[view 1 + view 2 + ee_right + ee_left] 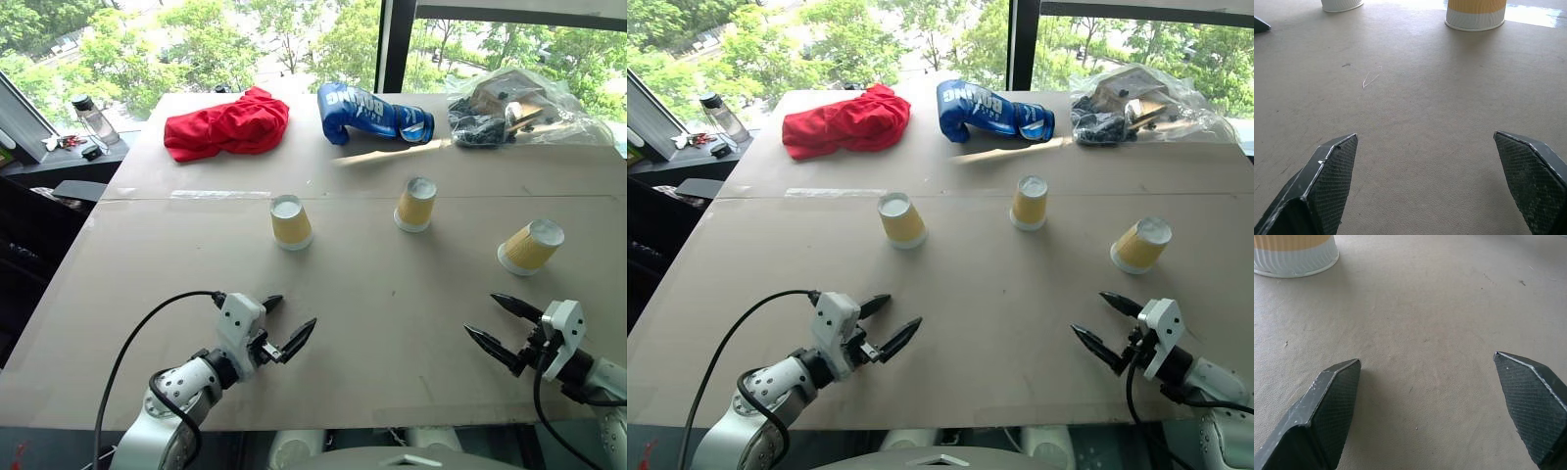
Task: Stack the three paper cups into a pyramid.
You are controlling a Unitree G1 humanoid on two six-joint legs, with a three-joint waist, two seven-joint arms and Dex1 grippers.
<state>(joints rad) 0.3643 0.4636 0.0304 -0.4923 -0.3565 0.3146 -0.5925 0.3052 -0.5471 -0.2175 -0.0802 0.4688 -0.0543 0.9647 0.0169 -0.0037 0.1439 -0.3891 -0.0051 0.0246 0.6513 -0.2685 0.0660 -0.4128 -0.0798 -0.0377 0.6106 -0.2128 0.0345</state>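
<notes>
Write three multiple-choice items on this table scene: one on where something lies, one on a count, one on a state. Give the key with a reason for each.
1. Where does the red cloth lie?
A. At the far side of the table, left of the blue boxing glove
B. Between the two grippers
C. Under a cup

2. How many paper cups stand on the table?
A. One
B. Two
C. Three

3. How do the cups stand?
A. Stacked in a pyramid
B. Apart from each other, upside down
C. Nested inside one another

Key:
1 A: the cloth sits at the far edge, beside the glove.
2 C: there is a left cup, a middle cup and a right cup.
3 B: bare table separates them, and each rests on its wide mouth.
</notes>
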